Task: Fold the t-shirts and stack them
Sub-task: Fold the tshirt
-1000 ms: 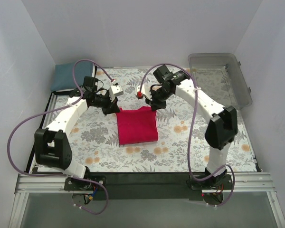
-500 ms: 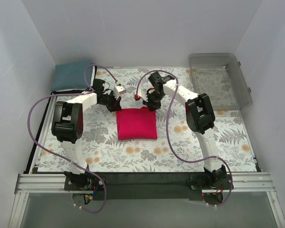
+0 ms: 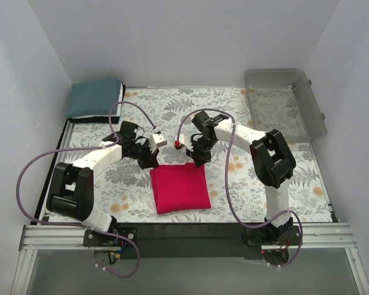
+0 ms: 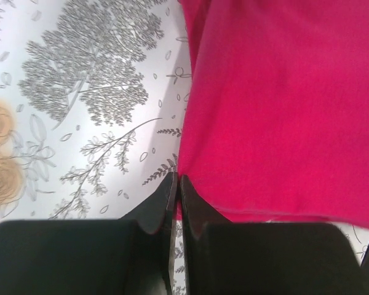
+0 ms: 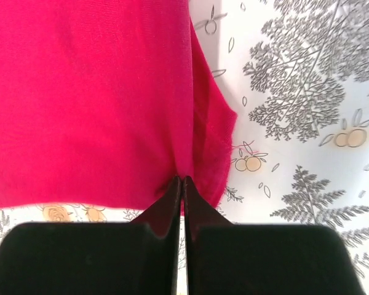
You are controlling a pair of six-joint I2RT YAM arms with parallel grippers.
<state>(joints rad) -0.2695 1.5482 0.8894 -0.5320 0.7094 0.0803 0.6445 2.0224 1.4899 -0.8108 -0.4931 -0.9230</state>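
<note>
The crimson-pink t-shirt (image 3: pixel 179 188) lies folded into a rectangle on the patterned table, near the front middle. My left gripper (image 3: pixel 152 162) is shut on its far left corner; the left wrist view shows the closed jaws pinching the cloth edge (image 4: pixel 258 110). My right gripper (image 3: pixel 198 161) is shut on its far right corner; the right wrist view shows the jaws pinching the cloth (image 5: pixel 98 98). The teal-blue t-shirt (image 3: pixel 93 97) lies folded at the far left corner, apart from both grippers.
A clear plastic bin (image 3: pixel 287 101) stands at the far right against the wall. White walls close in the table on three sides. The floral table cover (image 3: pixel 246 184) shows around the pink shirt.
Both grippers have pulled the pink shirt toward the near edge of the table; it now lies lower in the top view. The teal shirt has not moved.
</note>
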